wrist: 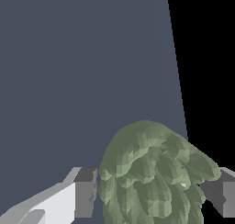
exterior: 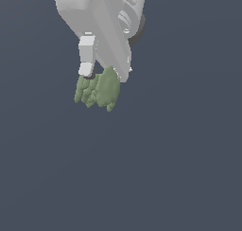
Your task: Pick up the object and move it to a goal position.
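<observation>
Since the clump [exterior: 98, 91] sits between the two fingers [exterior: 86, 55] with a pad against each flank in the wrist view, we judge the gripper [exterior: 101, 69] closed onto it, pinched near its upper part so the bulk hangs free below the tips for carrying. No shadow or contact beneath it shows in the exterior view, so we read it as airborne. Its lobes run downward, yet its longer spread looks sideways; no goal marker is visible.
</observation>
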Robot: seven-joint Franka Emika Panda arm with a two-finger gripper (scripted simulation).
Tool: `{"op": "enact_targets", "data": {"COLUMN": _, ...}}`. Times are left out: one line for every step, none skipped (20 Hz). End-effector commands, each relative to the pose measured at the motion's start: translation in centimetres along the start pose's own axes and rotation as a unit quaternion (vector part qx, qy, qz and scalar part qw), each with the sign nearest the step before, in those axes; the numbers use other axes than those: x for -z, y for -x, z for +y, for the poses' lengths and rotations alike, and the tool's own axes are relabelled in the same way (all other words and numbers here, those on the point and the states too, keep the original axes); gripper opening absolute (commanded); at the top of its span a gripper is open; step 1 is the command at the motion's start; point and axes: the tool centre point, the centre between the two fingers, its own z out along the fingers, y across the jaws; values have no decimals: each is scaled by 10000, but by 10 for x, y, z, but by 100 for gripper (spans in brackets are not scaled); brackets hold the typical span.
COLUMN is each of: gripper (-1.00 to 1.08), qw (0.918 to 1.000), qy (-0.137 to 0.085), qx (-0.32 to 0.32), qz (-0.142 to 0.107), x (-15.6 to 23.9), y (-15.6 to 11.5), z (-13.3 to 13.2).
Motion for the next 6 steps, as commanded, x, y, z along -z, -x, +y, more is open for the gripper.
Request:
{"op": "enact_targets", "data": {"gripper": -100, "qw": 10000, "qy": 54, "qx": -11, "qz": -6, "x": 3, "y": 0, "z": 3}}
{"op": "enact_targets", "data": {"gripper": -100, "qw": 10000, "qy": 67, "qx": -13, "qz": -8, "x": 4, "y": 0, "z": 4}}
{"op": "enact_targets", "data": {"gripper": -100, "qw": 10000, "qy": 77, "qx": -14, "qz": -10, "x": 5, "y": -1, "z": 5}}
{"op": "enact_targets", "data": {"gripper": -100, "qw": 10000, "qy": 81, "qx": -14, "qz": -11, "x": 5, "y": -1, "z": 5}}
{"op": "enact_targets", "data": {"gripper": -100, "qw": 10000, "qy": 85, "qx": -14, "qz": -12, "x": 5, "y": -1, "z": 5}}
{"op": "enact_targets", "data": {"gripper": -100, "qw": 10000, "qy": 85, "qx": -14, "qz": -12, "x": 5, "y": -1, "z": 5}}
